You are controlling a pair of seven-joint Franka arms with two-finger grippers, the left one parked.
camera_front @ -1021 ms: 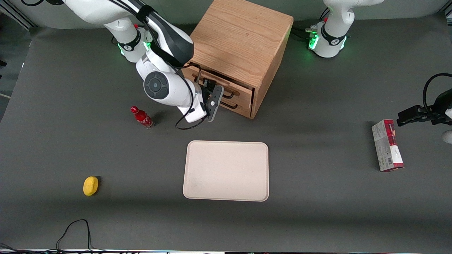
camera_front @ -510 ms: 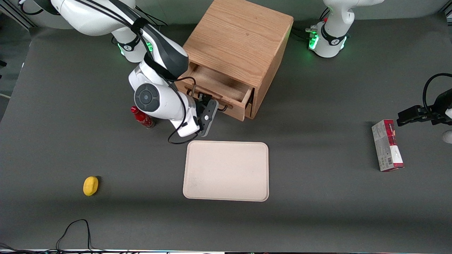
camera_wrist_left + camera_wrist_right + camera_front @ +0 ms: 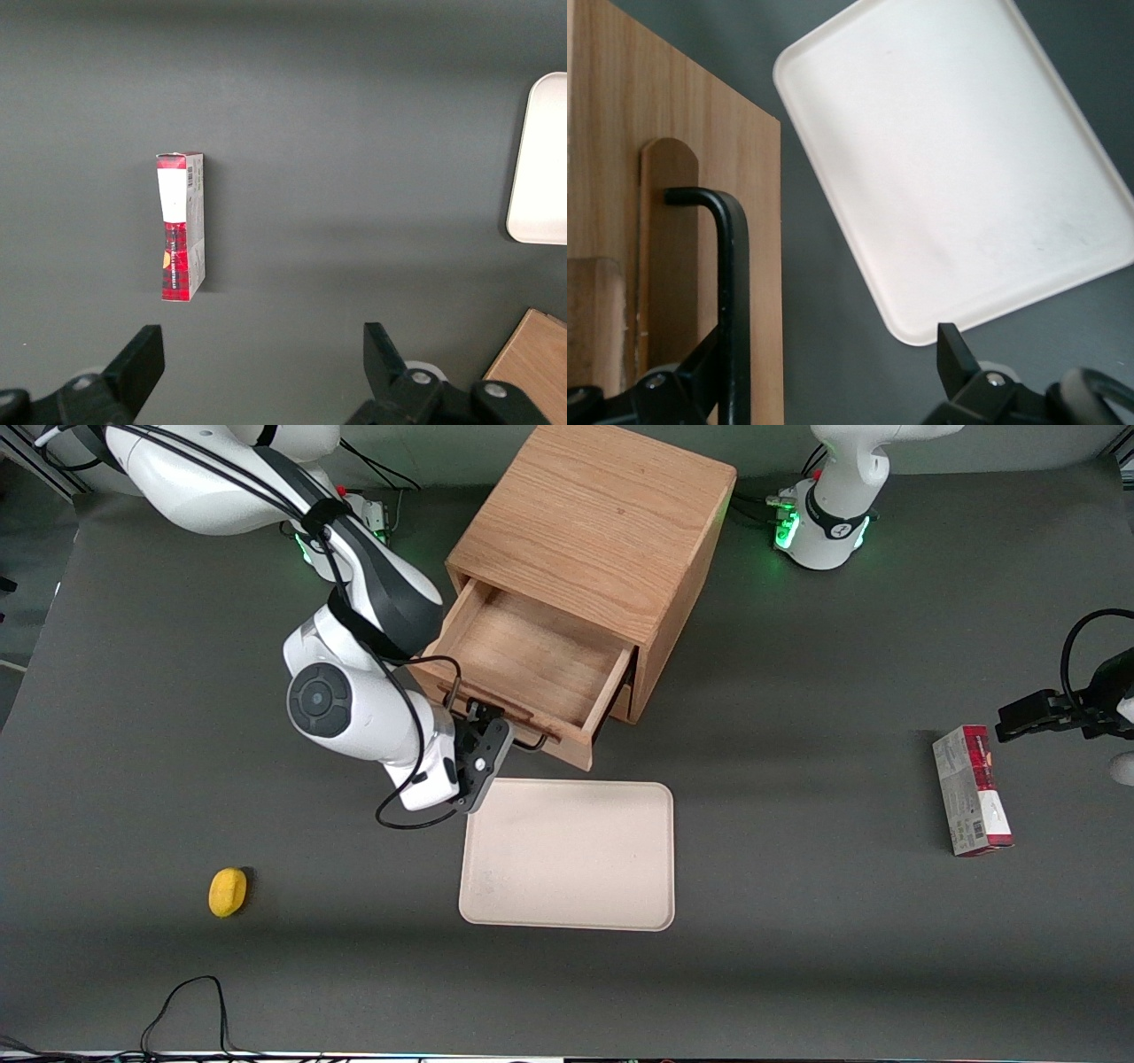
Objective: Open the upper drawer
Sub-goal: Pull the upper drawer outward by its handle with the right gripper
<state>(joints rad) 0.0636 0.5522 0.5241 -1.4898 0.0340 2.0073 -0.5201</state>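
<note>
Your upper drawer (image 3: 532, 660), the light-oak tray with the long black bar handle (image 3: 731, 292), now stands well out of the boxy wooden cabinet (image 3: 602, 531), its floor bare to view. The hand (image 3: 487, 731) sits at the drawer's front, nearer the front camera than the cabinet. One finger lies against the bar in the wrist view and the other stands well apart, so the hand reads as spread, hooking the bar rather than clamping it.

Judge the pull about half done. Drag too far and you could draw the tray off its runners or shift the whole cabinet. The flat cream rectangular tray (image 3: 567, 855) lies on the grey bench (image 3: 797, 957) just beside the hand, so a low retreat could knock it.
</note>
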